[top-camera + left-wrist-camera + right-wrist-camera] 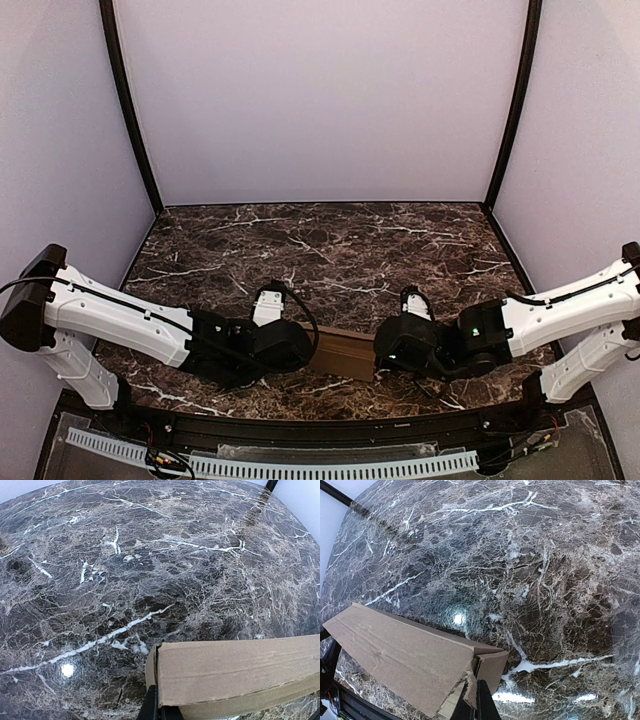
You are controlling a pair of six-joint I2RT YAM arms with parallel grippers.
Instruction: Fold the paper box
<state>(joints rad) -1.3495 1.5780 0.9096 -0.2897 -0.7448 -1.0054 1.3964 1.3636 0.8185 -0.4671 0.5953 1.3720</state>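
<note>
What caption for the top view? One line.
Left gripper and right gripper pinch opposite ends of the paper box over the marble table.

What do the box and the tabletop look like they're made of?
The paper box: plain brown cardboard, matte, with fibrous ragged edges and a crease line. The tabletop: dark brown marble look, white veins, glossy with light glare; could be laminate.

The white-shelled left arm point(120, 320) and right arm point(575, 300) have black joints, a black left gripper point(317, 352) and right gripper point(378, 354), looped black wrist cables point(290, 293), two green lights point(472, 328).
</note>
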